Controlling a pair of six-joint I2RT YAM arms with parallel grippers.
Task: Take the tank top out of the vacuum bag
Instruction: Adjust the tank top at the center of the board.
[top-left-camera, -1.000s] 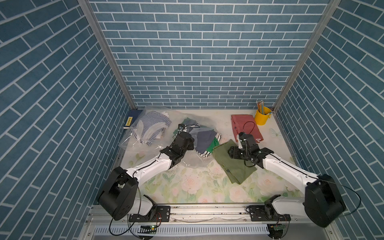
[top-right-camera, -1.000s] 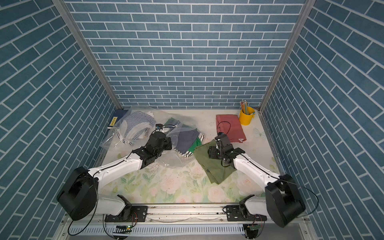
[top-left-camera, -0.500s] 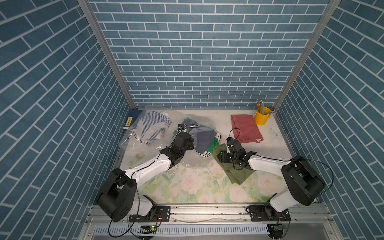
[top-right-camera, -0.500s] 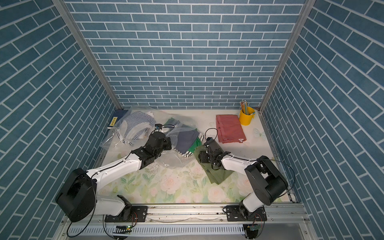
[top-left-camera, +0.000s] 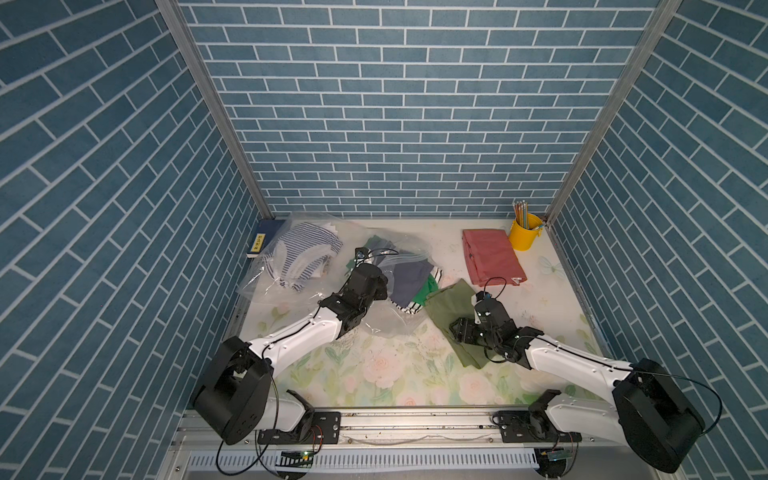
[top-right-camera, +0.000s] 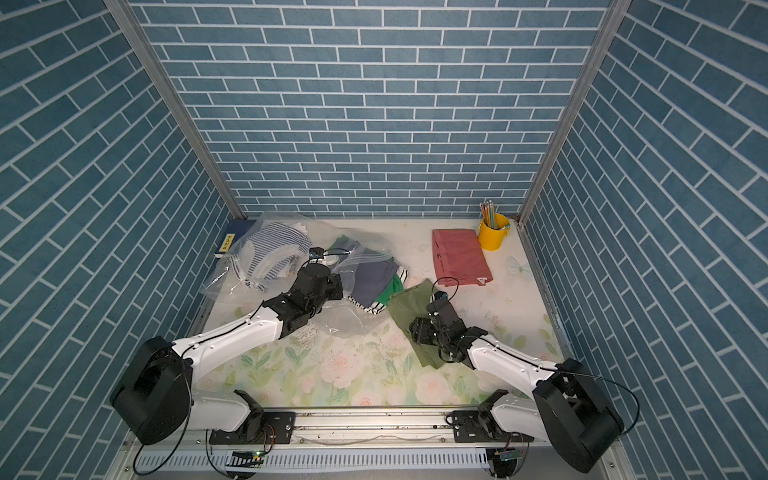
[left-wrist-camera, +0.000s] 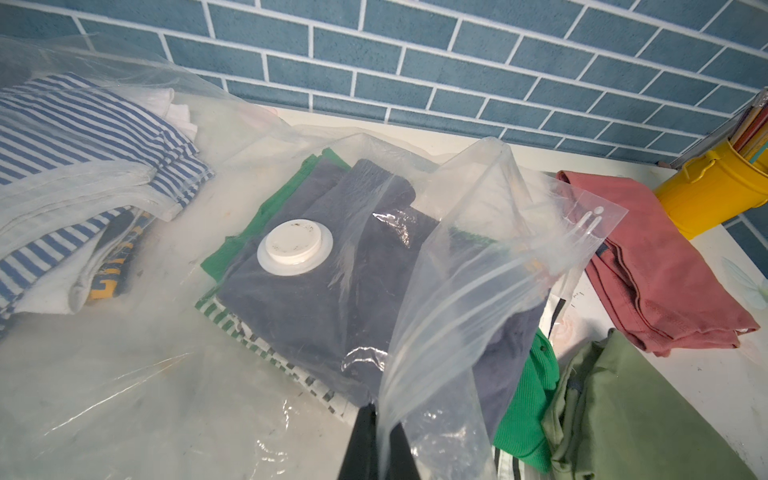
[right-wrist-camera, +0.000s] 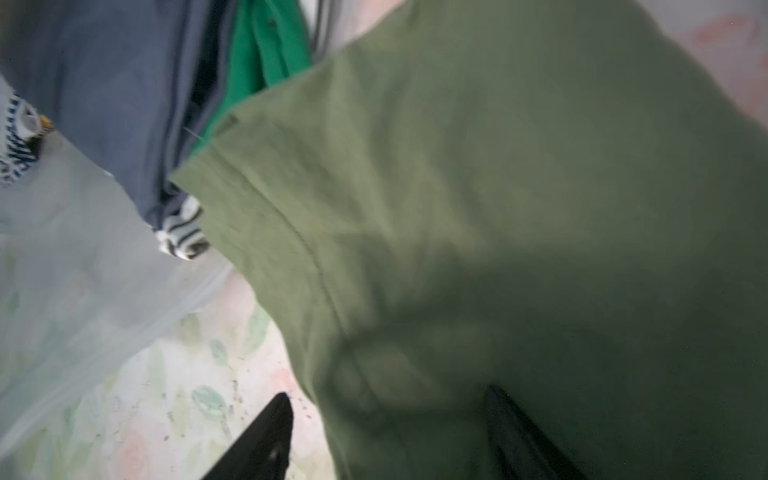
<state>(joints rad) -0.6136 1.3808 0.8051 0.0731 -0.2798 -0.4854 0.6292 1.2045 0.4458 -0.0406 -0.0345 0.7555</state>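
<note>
Olive-green cloth, seemingly the tank top, lies flat on the table just beside the clear vacuum bag, so the removal looks done. The right gripper hovers over it, jaws spread wide and gripping nothing. The left gripper pinches the bag's plastic edge. Pulling the cloth further away still seems left.
</note>
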